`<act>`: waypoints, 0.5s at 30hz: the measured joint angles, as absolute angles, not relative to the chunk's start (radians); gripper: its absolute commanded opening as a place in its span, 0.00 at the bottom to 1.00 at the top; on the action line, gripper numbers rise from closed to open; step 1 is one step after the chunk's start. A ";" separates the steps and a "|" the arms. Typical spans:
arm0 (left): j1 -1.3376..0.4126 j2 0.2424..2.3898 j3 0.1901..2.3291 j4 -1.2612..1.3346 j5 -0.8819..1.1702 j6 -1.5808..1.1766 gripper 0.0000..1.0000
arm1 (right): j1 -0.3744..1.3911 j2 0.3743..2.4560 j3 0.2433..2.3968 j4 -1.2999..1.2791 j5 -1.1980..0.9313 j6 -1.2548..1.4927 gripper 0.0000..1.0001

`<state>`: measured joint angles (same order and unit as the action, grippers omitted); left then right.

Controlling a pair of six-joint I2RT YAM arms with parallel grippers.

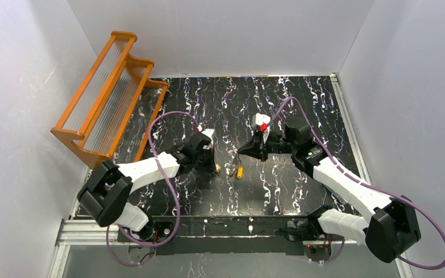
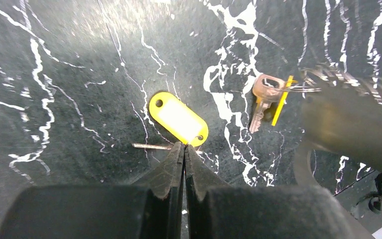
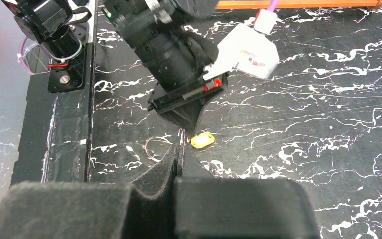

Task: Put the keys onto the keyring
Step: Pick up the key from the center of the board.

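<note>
Keys (image 1: 239,172) on marbled tabletop (image 1: 301,104) — white walls (image 1: 208,35)

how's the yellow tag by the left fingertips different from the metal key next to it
The yellow tag is a broad plastic oval with a pale window; the metal key is slimmer and dull silver, with a short blade. The tag lies right at the tips of the shut left gripper; the key lies apart, to the tag's right. Both rest on the black marbled table.

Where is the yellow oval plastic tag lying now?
In the left wrist view, the yellow oval plastic tag lies just ahead of the left claw, left of the small silver-bladed key.
</note>
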<state>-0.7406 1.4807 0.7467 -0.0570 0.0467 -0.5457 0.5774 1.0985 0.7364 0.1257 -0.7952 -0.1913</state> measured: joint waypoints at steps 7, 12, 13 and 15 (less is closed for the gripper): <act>-0.741 1.287 0.755 -0.076 -0.049 -0.433 0.00 | 0.577 1.100 0.737 0.115 -0.811 -0.200 0.01; -0.741 1.123 0.762 -0.057 -0.091 -0.267 0.00 | 0.577 1.127 0.766 0.084 -0.849 -0.225 0.01; -0.741 1.098 0.762 -0.046 -0.090 -0.234 0.00 | 0.577 1.137 0.781 0.074 -0.861 -0.232 0.01; -0.741 1.037 0.761 -0.010 -0.087 -0.153 0.00 | 0.577 1.163 0.813 0.054 -0.884 -0.246 0.01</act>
